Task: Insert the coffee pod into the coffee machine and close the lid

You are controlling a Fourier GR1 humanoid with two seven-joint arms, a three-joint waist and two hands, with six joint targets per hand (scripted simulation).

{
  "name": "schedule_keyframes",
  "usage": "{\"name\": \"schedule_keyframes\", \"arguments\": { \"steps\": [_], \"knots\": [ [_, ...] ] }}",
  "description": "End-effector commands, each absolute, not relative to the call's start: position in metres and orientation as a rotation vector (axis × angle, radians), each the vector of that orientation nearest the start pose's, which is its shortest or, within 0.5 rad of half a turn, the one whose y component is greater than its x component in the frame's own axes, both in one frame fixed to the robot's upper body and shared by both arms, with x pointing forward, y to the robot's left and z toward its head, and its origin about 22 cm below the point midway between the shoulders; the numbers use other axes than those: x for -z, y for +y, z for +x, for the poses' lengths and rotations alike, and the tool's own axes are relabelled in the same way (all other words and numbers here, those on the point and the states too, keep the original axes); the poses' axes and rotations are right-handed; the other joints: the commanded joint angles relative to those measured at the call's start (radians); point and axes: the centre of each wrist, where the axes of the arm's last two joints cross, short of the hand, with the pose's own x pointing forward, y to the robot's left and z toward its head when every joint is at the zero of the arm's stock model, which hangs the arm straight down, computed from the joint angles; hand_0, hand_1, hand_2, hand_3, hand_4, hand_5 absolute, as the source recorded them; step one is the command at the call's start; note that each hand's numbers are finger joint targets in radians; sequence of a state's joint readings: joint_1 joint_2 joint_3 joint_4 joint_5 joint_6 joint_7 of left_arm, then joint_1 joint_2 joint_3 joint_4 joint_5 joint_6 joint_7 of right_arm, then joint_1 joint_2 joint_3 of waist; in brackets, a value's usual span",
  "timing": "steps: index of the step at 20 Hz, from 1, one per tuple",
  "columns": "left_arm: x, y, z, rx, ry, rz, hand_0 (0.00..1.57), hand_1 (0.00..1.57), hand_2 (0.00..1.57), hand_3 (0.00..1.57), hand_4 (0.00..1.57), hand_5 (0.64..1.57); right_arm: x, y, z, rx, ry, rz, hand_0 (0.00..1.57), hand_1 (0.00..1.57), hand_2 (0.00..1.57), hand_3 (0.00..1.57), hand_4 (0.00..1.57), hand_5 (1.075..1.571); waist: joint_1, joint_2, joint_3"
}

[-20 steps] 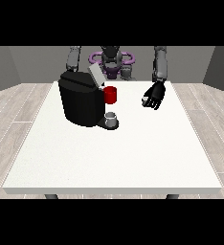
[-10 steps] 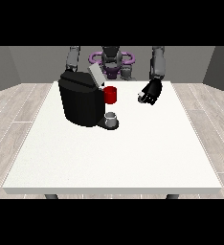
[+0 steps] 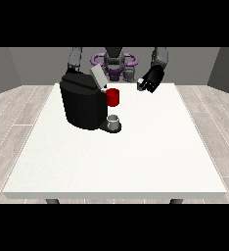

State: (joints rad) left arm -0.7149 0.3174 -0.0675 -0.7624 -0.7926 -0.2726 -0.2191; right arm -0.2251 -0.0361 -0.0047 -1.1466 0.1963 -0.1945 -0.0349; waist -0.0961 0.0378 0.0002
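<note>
The black coffee machine (image 3: 82,104) stands on the table's far left part, its grey lid (image 3: 98,77) tilted up and open. A red part (image 3: 113,97) juts from its front above a small grey cup (image 3: 114,120) on the drip tray. The hand at the view's right (image 3: 151,78) hovers above the table to the right of the machine, fingers curled round a small pale coffee pod (image 3: 140,85) at its tips. At the view's left only an arm (image 3: 76,60) shows, and its hand is hidden behind the machine.
The white table (image 3: 136,157) stretches wide towards the camera in front of the machine. The robot's torso (image 3: 114,63) stands behind the far edge. Wooden floor surrounds the table.
The hand at the view's right has risen and moved left, towards the machine's open top, with the pod in its fingers. The machine and the cup have not moved.
</note>
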Motion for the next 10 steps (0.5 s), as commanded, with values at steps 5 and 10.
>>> {"name": "schedule_keyframes", "arguments": {
  "steps": [5, 10],
  "knots": [
    [-0.084, 0.241, 0.417, 1.275, -1.33, 0.445, 1.42, 1.42, 1.4, 1.34, 0.56, 1.571, 0.03, -0.217, 0.296, -0.129, -1.441, -0.241, 0.0, 0.0, 0.0, 0.0, 0.0, 1.571, -0.027, -0.033, -0.0001],
    [-0.127, 0.246, 0.432, 1.255, -1.383, 0.489, 1.34, 1.34, 1.37, 1.35, 0.56, 1.571, 0.019, -0.221, 0.298, -0.158, -1.508, -0.213, 0.0, 0.0, 0.0, 0.0, 0.0, 1.571, -0.1, -0.008, -0.0002]
  ]
}}
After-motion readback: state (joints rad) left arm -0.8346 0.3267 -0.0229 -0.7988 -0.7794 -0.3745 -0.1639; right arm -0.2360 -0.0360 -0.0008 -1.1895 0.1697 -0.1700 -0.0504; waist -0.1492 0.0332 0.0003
